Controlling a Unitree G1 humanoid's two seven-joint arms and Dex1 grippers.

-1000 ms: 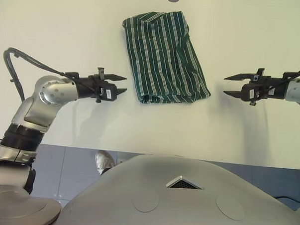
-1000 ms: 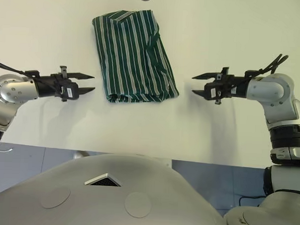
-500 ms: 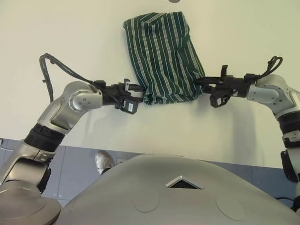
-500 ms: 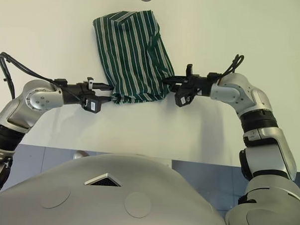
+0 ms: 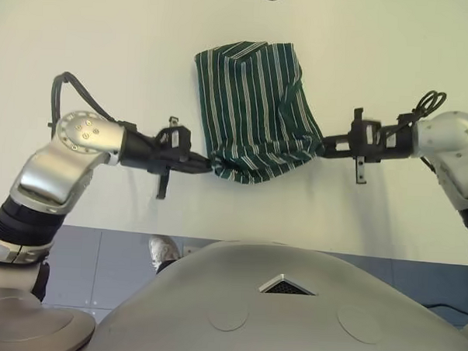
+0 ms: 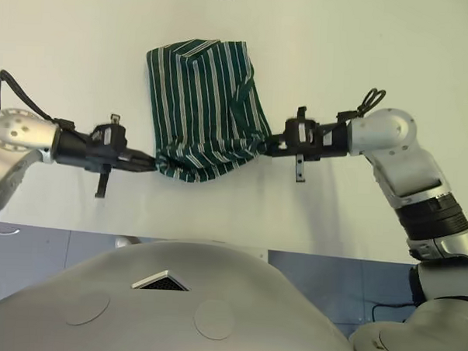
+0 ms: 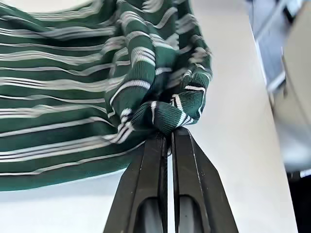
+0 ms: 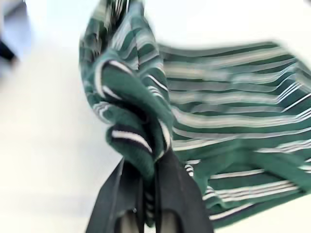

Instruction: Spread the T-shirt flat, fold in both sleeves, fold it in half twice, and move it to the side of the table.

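Thing: we are working a dark green, white-striped cloth T-shirt [image 5: 253,99], already gathered into a narrow oblong with no sleeve sticking out.
Where it lies: mid-way across the pale, smooth table [image 5: 107,46]. Its far end lies flat, and its near end is bunched and drawn up between our two arms.
Left hand: our black two-fingered left hand [image 5: 209,165] is clenched on the near-left corner. In the left wrist view the fingers are pressed together with a wad of striped cloth pinched at their tips.
Right hand: our black two-fingered right hand [image 5: 324,146] is clamped on the near-right corner, with cloth rolled over its tips in the right wrist view.
Key relation: the oblong's long axis runs away from us, leaning a little towards our left at the far end. The hands face each other across the short near edge, one at each corner, so neither arm is nearer. Most of the loose cloth lies beyond both hands.
Step, as we judge it: a half-fold, carrying the near edge over to the far edge.
What the move asks: both hands travel along the long axis together, level with each other.
Risk: the edge sags between the hands and may crease.
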